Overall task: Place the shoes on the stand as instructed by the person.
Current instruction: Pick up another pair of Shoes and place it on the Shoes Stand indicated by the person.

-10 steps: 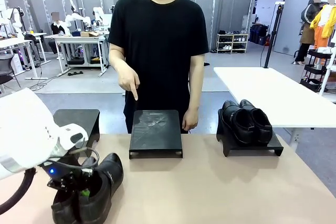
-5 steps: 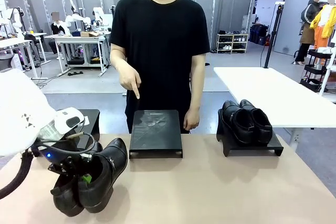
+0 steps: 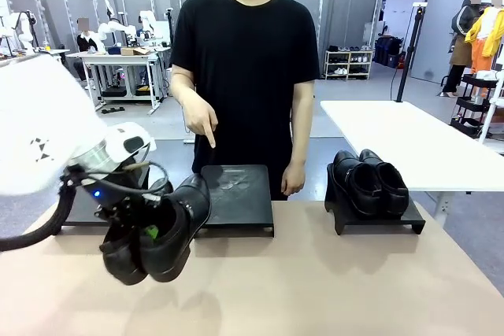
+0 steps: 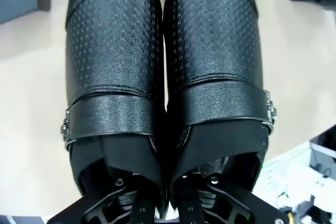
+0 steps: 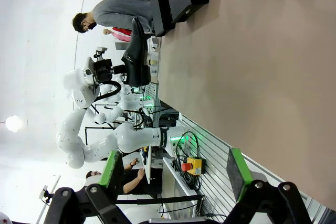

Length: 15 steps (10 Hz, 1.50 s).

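My left gripper (image 3: 147, 231) is shut on the strap-and-buckle pair of shoes (image 3: 161, 234) and holds them tilted in the air above the table's left side, just left of the middle stand (image 3: 240, 194). In the left wrist view the strapped shoes (image 4: 163, 66) lie side by side, with my fingers (image 4: 128, 203) gripping their inner walls at the openings. The person (image 3: 244, 68) points a finger (image 3: 211, 141) down at the middle stand. The other pair of shoes (image 3: 368, 182) rests on the right stand (image 3: 394, 222). My right gripper (image 5: 173, 182) is open and holds nothing, above the table near its side.
A third black stand (image 3: 79, 212) sits at the far left, partly behind my left arm. The person's other hand (image 3: 291, 180) hangs by the middle stand's right edge. A white table (image 3: 409, 139) stands beyond on the right. The right wrist view shows the left arm with the held shoes (image 5: 135, 56) far off.
My left arm has lifted the strapped pair off the table and carried it up and to the right, towards the middle stand. The person keeps pointing.
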Available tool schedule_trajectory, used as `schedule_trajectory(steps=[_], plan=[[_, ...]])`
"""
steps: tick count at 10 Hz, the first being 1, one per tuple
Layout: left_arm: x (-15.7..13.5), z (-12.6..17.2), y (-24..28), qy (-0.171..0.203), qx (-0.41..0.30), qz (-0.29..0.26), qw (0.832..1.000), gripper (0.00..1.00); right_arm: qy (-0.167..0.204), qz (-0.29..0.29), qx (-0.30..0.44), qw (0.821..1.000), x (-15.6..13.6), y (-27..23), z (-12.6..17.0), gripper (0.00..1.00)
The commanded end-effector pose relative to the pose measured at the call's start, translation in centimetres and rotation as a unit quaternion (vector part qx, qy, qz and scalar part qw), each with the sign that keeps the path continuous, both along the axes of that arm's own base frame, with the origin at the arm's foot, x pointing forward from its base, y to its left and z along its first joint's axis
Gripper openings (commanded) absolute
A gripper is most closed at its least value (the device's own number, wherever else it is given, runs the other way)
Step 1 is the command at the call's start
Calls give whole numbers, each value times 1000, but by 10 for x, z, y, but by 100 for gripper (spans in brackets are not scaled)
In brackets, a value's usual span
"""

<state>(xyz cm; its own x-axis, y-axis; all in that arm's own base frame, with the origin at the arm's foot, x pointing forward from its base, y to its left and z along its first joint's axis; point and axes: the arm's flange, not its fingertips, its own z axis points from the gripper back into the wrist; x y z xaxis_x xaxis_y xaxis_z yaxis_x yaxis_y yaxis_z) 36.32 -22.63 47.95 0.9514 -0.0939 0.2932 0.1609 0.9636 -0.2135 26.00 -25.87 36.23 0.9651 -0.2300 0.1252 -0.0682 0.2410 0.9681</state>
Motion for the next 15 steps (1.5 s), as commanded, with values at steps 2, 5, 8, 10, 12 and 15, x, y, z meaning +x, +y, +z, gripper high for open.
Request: schedule_trajectory(steps=[2,5,8,10,12,15], plan=[[39,20,-38,-13,8,38,999,8,4,2,-2,1000,-2,0,4,100],[79,29,-76,-25,17,63,998,8,4,2,-2,1000,-2,0,4,100],[118,31,-110,-38,42,79,995,8,4,2,-2,1000,-2,0,4,100],[149,23,-126,-49,50,93,993,8,4,2,-2,1000,-2,0,4,100],[177,12,-140,-62,49,92,993,8,4,2,-2,1000,-2,0,4,100],[206,-3,-156,-64,62,80,993,8,4,2,-2,1000,-2,0,4,100]])
